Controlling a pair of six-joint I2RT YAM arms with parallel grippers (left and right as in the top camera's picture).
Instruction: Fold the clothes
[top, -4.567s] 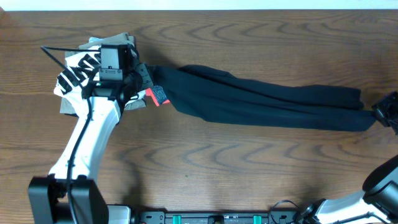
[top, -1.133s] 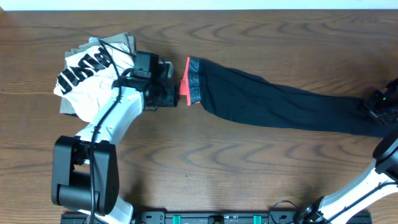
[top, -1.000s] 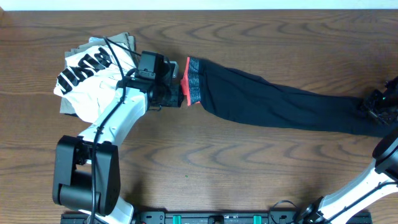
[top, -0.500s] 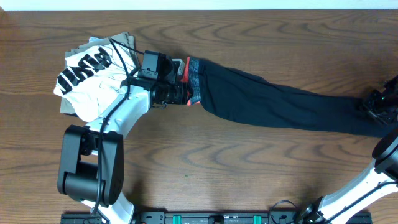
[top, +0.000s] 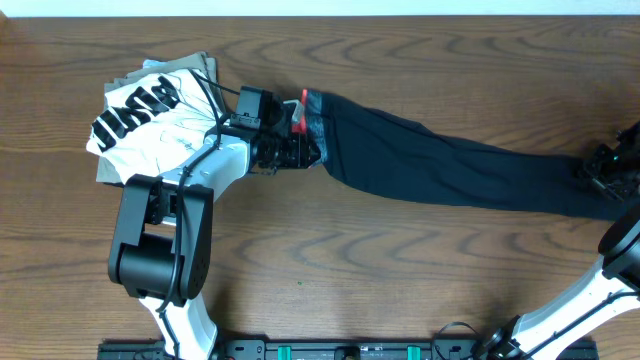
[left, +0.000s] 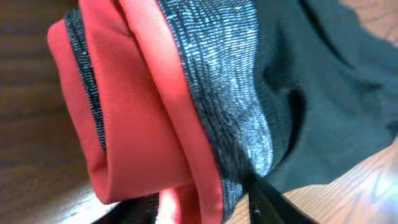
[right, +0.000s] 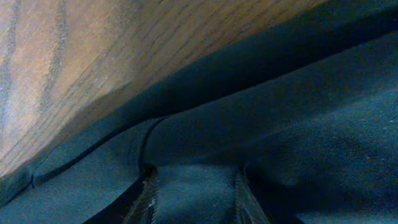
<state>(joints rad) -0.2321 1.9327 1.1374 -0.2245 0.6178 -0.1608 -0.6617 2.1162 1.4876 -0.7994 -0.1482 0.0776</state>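
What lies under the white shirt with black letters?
A folded khaki garment shows at the edges of the white shirt. Its middle is covered, so anything else below cannot be seen.

One pair of black leggings (top: 450, 165), one white lettered shirt (top: 140, 120), one khaki garment (top: 198, 66), two robot arms (top: 190, 185).

left gripper (top: 299, 150) is being carried rightwards: 4.6 s ago it was sitting over the white shirt (top: 135, 120), now it is being pressed against the waistband (top: 314, 118). the gap seen 1.1 s ago between its fingers and the waistband is being closed, and the coral-red edge is being partly covered from overhead. pants (top: 450, 170) are lying slack, the waistband end further right than 4.6 s ago, clear of the shirt. left arm (top: 200, 175) is being swung rightwards at its lower link.
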